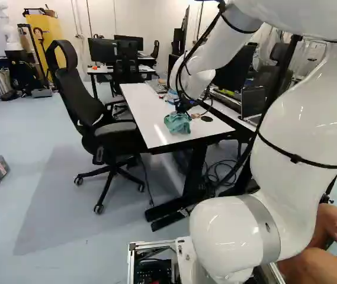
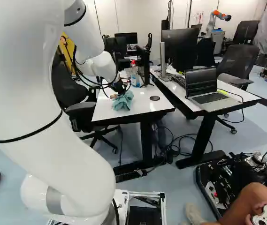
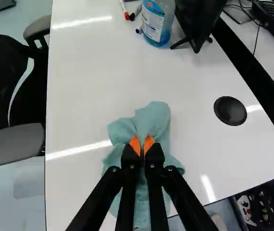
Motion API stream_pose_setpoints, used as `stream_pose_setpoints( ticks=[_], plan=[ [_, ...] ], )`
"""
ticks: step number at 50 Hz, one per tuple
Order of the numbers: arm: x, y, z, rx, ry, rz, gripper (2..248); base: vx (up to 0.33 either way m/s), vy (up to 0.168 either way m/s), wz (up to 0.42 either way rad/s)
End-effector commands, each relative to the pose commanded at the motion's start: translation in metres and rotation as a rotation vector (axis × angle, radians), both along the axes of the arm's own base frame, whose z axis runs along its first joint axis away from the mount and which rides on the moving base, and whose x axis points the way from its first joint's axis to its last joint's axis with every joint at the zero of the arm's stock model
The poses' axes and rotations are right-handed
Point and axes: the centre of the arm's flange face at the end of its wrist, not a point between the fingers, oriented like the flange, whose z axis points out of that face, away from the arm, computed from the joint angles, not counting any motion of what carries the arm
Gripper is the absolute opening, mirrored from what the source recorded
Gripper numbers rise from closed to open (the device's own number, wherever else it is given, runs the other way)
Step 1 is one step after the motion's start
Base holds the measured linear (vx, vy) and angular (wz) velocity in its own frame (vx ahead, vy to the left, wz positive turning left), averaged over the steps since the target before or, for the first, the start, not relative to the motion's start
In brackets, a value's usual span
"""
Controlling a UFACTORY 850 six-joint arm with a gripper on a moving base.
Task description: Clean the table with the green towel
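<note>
Wrist view first: what has the gripper got?

The green towel. Its two fingers are drawn nearly together, orange pads pinching a fold from both sides.

And where's the towel?

Bunched up on the white table, toward the end nearer the base.

What else is on that table?

Ahead of the gripper, well apart from the towel, a bottle of blue liquid stands upright near a black stand, with markers close by. There's a round black disc too, apart from the towel.

Anything around it?

A black chair beside the table in the left base view, and an open laptop at the right of the right base view
</note>
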Motion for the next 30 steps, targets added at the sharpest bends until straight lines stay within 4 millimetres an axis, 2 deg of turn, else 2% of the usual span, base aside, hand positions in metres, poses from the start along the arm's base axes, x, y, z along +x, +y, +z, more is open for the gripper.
stream_pose_setpoints(
  ticks=[30],
  plan=[
    [0.019,-0.049,0.0,0.0,-0.005,-0.097,28,0.0,0.0,0.0]
  ],
)
